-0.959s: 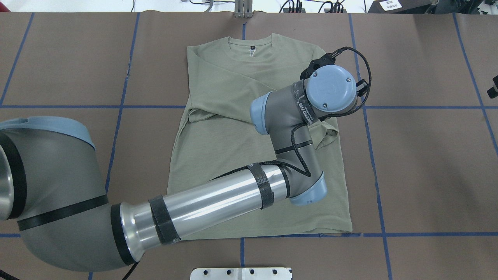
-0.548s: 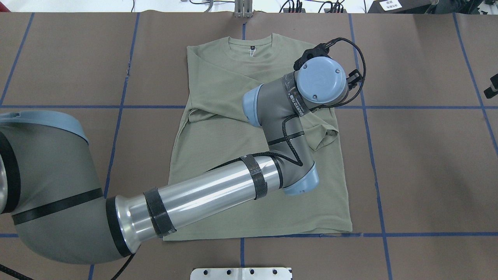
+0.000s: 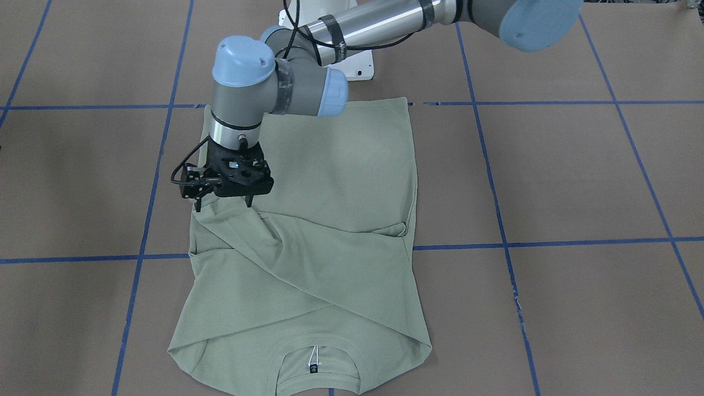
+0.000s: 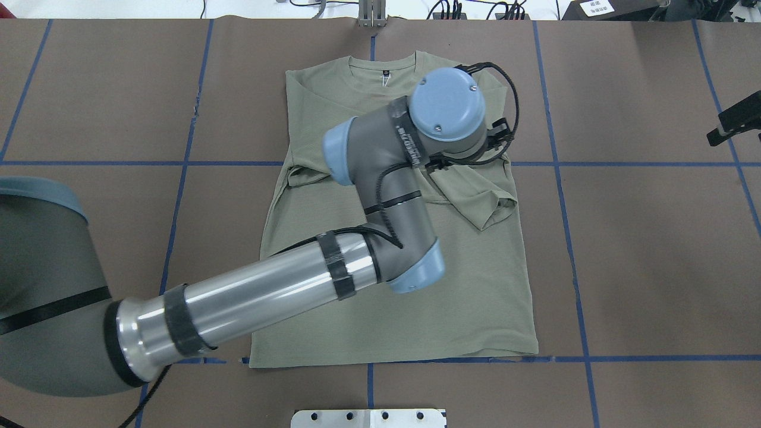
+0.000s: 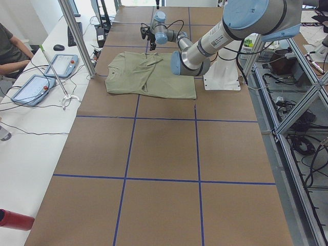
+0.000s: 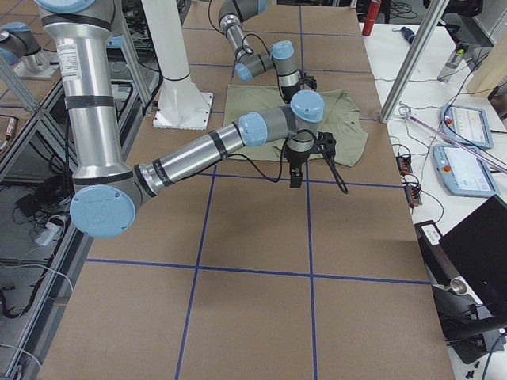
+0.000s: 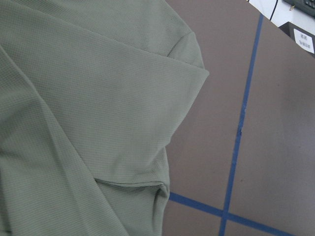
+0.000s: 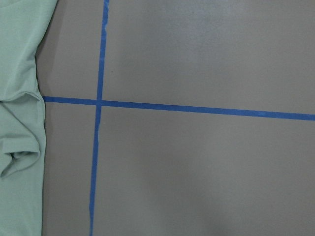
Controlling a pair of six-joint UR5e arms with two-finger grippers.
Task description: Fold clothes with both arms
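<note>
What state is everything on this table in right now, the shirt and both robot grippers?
shirt: spread flat on the table, body not yet folded.
sleeves: both folded in across the chest.
left gripper: open, well above a sleeve's end.
right gripper: over bare table beside the shirt; open or shut unclear.

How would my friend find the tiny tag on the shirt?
Find the green shirt spread on the brown table. Go to its round collar, at the end away from the white robot base. The tag is the only small dark square there, hanging on white string.
</note>
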